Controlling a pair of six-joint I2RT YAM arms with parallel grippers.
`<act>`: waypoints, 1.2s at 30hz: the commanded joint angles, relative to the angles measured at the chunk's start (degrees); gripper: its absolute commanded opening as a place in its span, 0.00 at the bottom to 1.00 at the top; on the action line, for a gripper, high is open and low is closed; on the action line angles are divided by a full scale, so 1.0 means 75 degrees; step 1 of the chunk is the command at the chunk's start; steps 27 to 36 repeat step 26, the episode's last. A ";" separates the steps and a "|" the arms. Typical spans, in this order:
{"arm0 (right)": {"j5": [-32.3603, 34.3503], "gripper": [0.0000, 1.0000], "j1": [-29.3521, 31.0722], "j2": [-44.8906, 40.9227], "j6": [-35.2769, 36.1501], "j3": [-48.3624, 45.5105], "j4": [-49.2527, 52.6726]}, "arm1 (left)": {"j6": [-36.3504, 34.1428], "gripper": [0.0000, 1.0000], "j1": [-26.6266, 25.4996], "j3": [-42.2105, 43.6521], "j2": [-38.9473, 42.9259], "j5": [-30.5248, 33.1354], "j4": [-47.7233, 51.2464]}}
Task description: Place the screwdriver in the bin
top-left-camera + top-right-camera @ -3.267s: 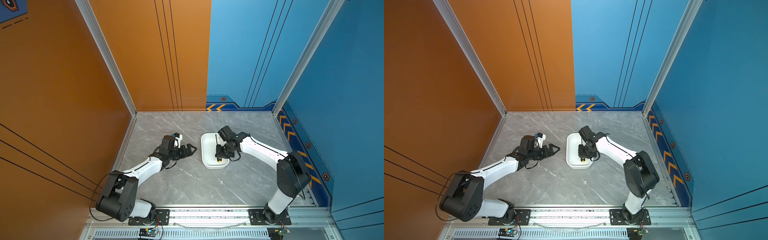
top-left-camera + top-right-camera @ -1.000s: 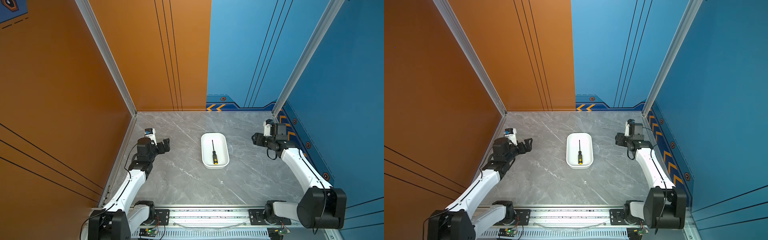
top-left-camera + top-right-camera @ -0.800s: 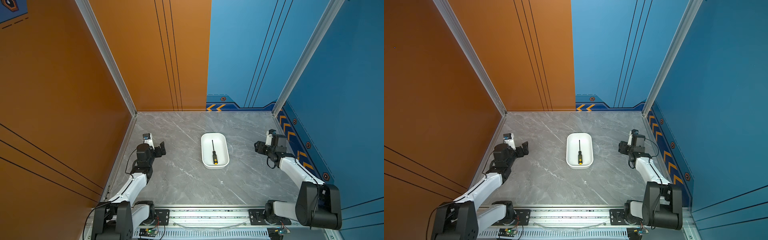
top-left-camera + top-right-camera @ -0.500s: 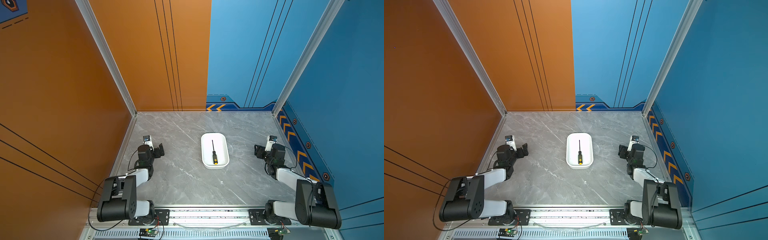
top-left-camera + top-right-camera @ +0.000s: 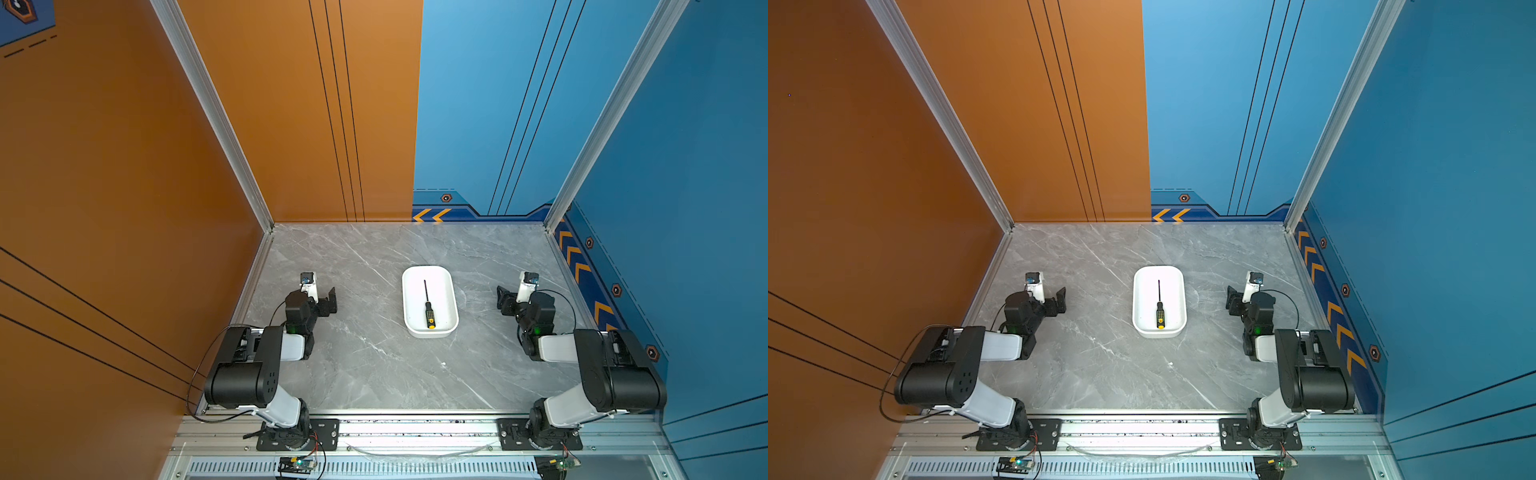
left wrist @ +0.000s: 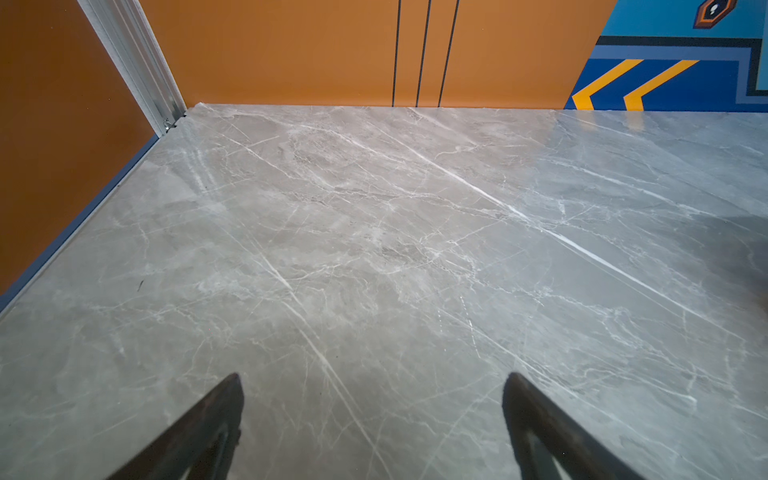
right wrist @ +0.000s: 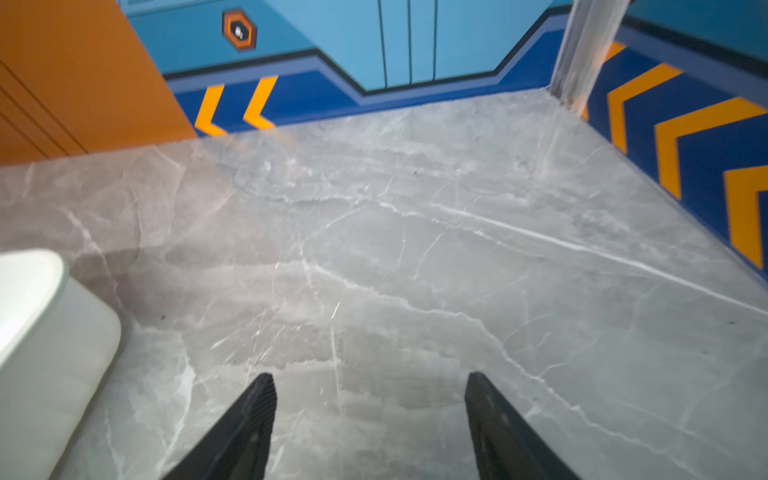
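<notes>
Grey marble-patterned bench (image 5: 374, 374), boxed in by orange wall panels (image 5: 124, 166) and blue wall panels (image 5: 685, 166): a small screwdriver (image 5: 428, 309) with a thin dark metal shaft and a black, yellow-dotted handle lies flat inside a shallow white rectangular plastic bin (image 5: 445, 291) with rounded corners, near the middle of the bench in both top views. The tool runs along the bin's length, roughly centred, with its shaft pointing toward the back wall and its yellow end cap close to the bin's near wall. The white-and-black left arm (image 5: 266, 361) and right arm (image 5: 602, 365) are folded at either side, well apart from the bin. The left hand (image 5: 329, 300) sits low over bare bench, its two dark fingers (image 6: 216, 415) spread wide with nothing between them. The right hand (image 5: 504, 300) is likewise parted and grips nothing. In the right wrist view a rounded corner of the bin (image 7: 50, 353) shows beside it, clear of the fingertips.
</notes>
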State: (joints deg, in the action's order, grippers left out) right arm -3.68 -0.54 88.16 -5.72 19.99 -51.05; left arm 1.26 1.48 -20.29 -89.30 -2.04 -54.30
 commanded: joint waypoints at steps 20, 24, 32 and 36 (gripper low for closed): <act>0.1087 1.00 0.0177 0.0059 0.0264 0.0194 -0.0120 | 0.0109 0.98 0.0038 0.0030 -0.0055 0.0601 -0.0283; 0.1046 1.00 0.0165 0.0058 0.0258 0.0216 -0.0096 | 0.0104 0.98 0.0038 0.0027 -0.0058 0.0595 -0.0283; 0.1065 1.00 0.0164 0.0058 0.0258 0.0206 -0.0111 | 0.0108 0.98 0.0038 0.0022 -0.0059 0.0601 -0.0283; 0.1065 1.00 0.0164 0.0058 0.0258 0.0206 -0.0111 | 0.0108 0.98 0.0038 0.0022 -0.0059 0.0601 -0.0283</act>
